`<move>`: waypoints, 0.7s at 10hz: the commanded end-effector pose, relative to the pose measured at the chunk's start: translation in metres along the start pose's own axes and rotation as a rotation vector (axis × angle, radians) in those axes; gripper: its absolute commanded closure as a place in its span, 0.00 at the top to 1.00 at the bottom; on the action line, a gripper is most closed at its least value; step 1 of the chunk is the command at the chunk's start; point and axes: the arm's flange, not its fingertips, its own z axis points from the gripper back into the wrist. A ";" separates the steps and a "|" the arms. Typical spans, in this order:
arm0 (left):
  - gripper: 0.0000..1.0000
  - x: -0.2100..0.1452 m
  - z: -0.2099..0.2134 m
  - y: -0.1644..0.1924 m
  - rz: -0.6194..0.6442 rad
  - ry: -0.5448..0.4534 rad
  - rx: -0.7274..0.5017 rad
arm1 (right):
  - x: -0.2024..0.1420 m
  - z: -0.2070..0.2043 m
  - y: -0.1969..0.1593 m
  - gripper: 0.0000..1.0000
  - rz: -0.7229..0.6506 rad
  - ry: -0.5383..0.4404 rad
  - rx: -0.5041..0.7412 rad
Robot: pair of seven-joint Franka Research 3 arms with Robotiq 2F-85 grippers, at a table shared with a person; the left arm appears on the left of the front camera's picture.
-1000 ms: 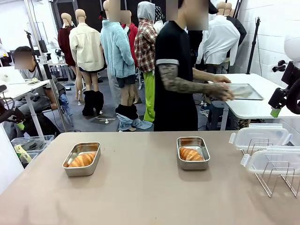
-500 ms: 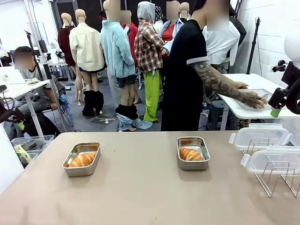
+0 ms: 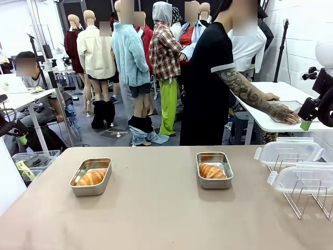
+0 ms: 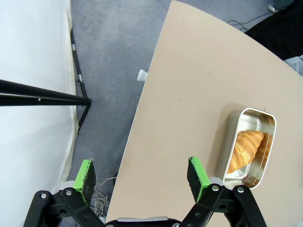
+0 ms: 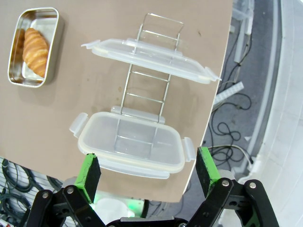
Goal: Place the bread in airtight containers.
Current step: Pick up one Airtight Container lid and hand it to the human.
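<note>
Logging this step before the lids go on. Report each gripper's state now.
Left gripper: open, holding nothing.
Right gripper: open, holding nothing, poised over a clear lid.

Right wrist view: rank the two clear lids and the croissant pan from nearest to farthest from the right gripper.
1. Nearer clear lid: just ahead of the open right gripper, at the table's near edge.
2. Farther clear lid: beyond the first, on the same wire rack.
3. Steel pan holding the croissant: farthest, at the picture's upper left.
</note>
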 end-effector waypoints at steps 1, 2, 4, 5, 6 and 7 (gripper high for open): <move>1.00 -0.004 0.001 0.001 -0.003 -0.005 0.023 | 0.001 0.002 0.001 1.00 -0.005 0.014 -0.006; 1.00 -0.004 0.001 0.001 -0.003 -0.005 0.023 | 0.001 0.002 0.001 1.00 -0.005 0.014 -0.006; 1.00 -0.004 0.001 0.001 -0.003 -0.005 0.023 | 0.001 0.002 0.001 1.00 -0.005 0.014 -0.006; 1.00 -0.004 0.001 0.001 -0.003 -0.005 0.023 | 0.001 0.002 0.001 1.00 -0.005 0.014 -0.006; 1.00 -0.004 0.001 0.001 -0.003 -0.005 0.023 | 0.001 0.002 0.001 1.00 -0.005 0.014 -0.006; 1.00 -0.004 0.001 0.001 -0.003 -0.005 0.023 | 0.001 0.002 0.001 1.00 -0.005 0.014 -0.006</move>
